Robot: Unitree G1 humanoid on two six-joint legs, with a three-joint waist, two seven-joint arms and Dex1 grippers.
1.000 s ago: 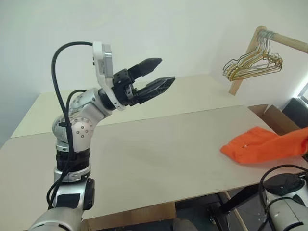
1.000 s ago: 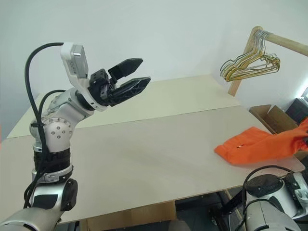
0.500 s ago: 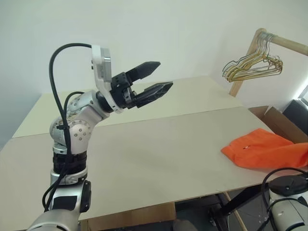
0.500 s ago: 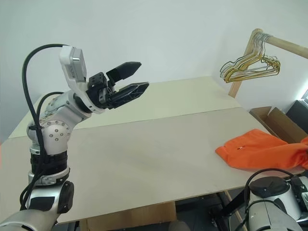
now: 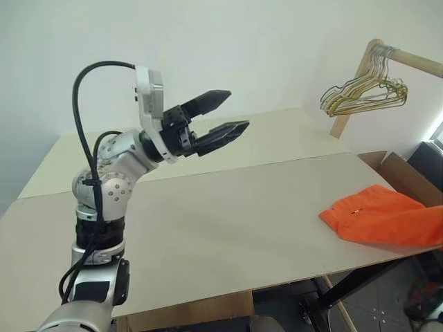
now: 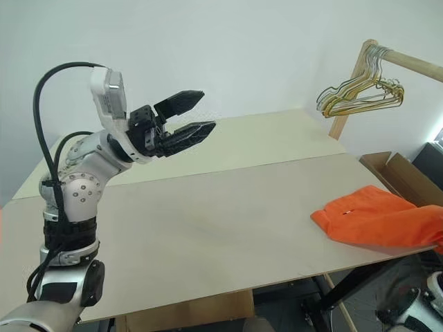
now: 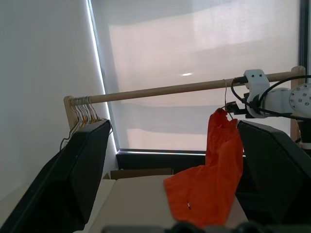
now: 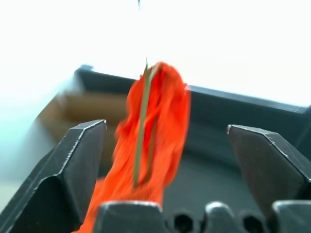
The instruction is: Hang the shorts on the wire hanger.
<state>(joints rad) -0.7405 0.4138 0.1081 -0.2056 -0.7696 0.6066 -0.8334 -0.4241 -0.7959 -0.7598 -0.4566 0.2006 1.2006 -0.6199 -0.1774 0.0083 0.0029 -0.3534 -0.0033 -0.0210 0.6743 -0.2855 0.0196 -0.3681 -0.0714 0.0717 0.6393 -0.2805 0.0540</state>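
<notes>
Sagging lower than a second ago, the shorts [image 5: 377, 218] no longer rise at their outer end in the head views, and the right arm's elbow has dropped away from the 5 o'clock corner. They lie at about 4 o'clock on the table [image 5: 228, 221], spilling off its edge. The left wrist view shows the orange cloth climbing from the table to a thin wire that appears to hook over the wooden rail [image 7: 170, 90]. The right gripper [image 8: 166, 126] faces this bundle with jaws wide and holds nothing, while the wire hanger [image 8: 140, 141] runs down through the cloth. The left gripper [image 5: 237, 109], at 10 o'clock, is also spread wide and empty. The hanging seems nearly done; the cloth's lower part is not yet off the table.
</notes>
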